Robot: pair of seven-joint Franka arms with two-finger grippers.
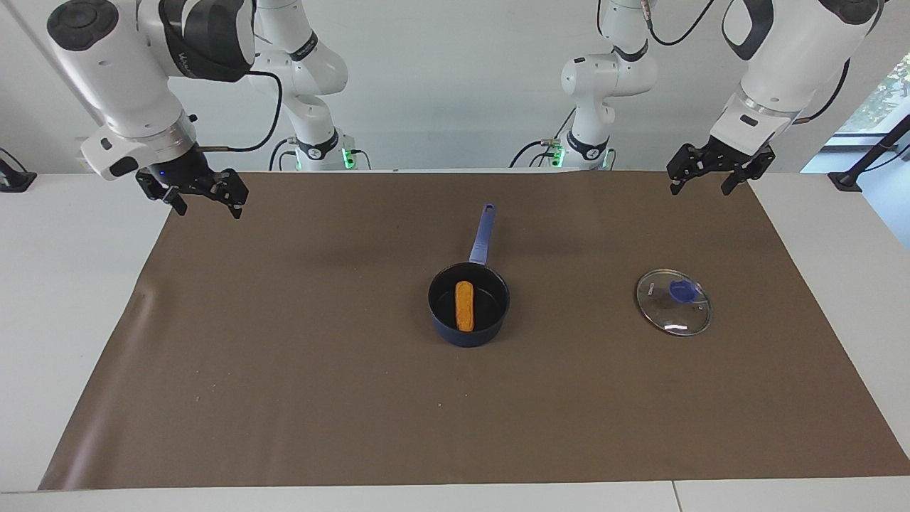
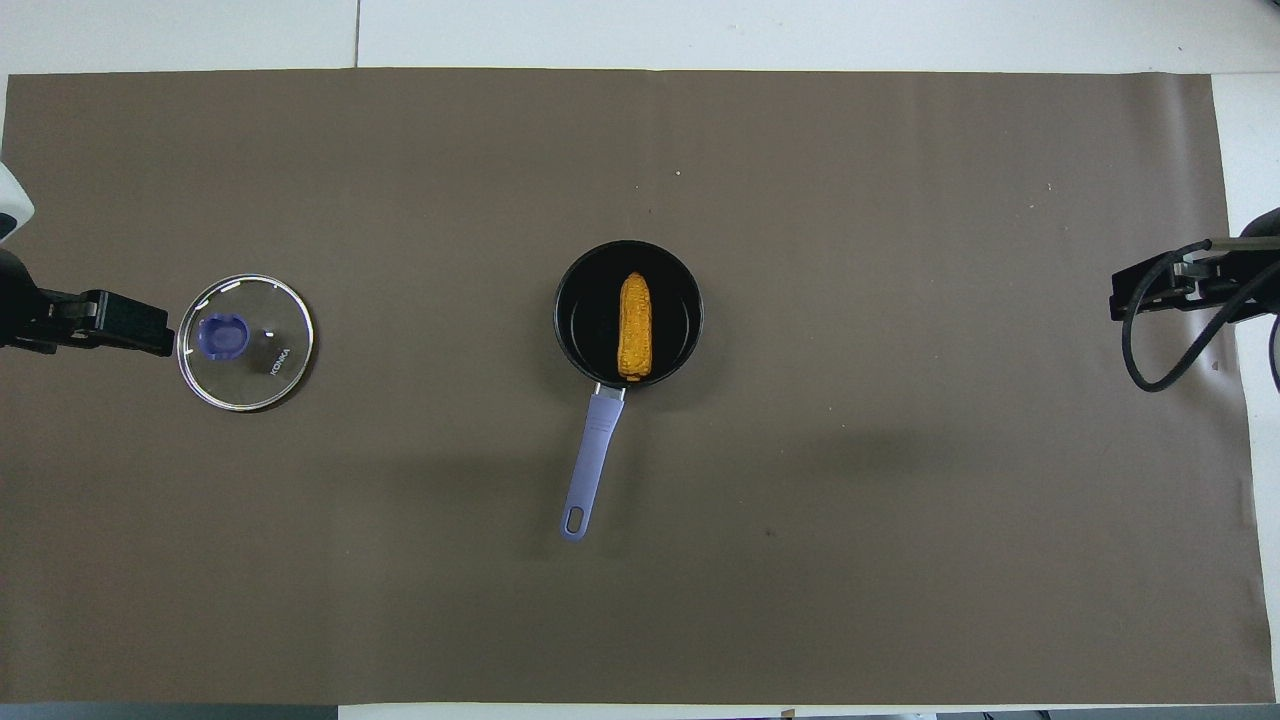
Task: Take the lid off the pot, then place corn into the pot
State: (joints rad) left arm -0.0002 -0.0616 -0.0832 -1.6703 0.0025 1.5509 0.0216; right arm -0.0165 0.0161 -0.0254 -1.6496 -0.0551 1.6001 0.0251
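The dark blue pot (image 1: 463, 338) (image 2: 583, 268) stands uncovered in the middle of the brown mat, its light blue handle (image 1: 481, 238) (image 2: 592, 455) pointing toward the robots. The orange-yellow corn (image 1: 464, 306) (image 2: 634, 325) lies inside it. The glass lid (image 1: 673, 304) (image 2: 262, 345) with its blue knob lies flat on the mat toward the left arm's end, apart from the pot. My left gripper (image 1: 700, 187) (image 2: 140, 322) hangs open and empty above the mat at the left arm's end. My right gripper (image 1: 207, 208) (image 2: 1135, 293) hangs open and empty above the mat at the right arm's end.
The brown mat (image 1: 284, 391) (image 2: 900, 550) covers most of the white table (image 1: 64, 284). Two further arm bases (image 1: 320, 146) stand at the robots' edge of the table.
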